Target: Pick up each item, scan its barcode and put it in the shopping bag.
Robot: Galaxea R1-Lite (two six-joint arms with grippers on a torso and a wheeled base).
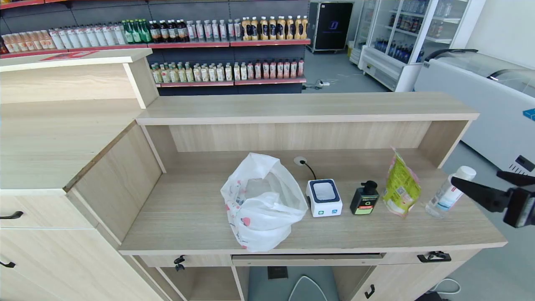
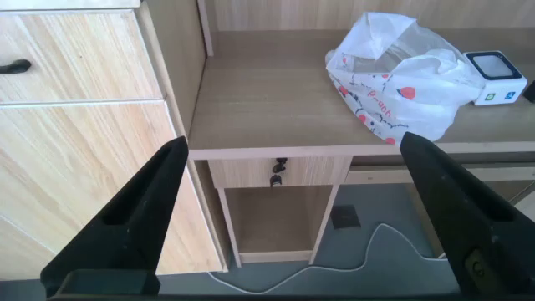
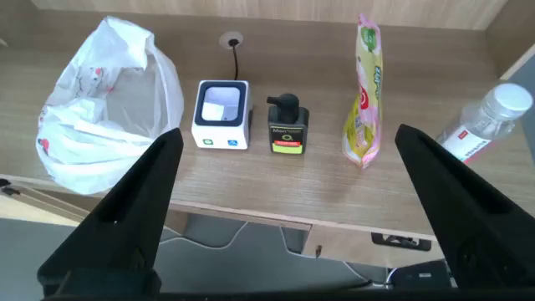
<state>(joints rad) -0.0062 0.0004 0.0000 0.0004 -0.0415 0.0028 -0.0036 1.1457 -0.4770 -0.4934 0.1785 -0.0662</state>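
Left of the right end effector (image 1: 476, 176) stands a light wooden bench (image 1: 179, 217) with a raised ledge. Far beyond it, drink shelves (image 1: 234, 42) line a dark wall; glass-door coolers (image 1: 397, 37) and a chest freezer (image 1: 468, 100) stand on grey floor (image 1: 334, 71).

On the counter (image 1: 188, 213), from the robot's left to right, stand the shopping bag (image 1: 261, 202), the scanner (image 1: 324, 197), a pump bottle (image 1: 364, 199), a pouch (image 1: 401, 186) and a capped bottle (image 1: 449, 193).

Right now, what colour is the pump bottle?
Black pump bottle, green-and-red label; right wrist view shows it best.
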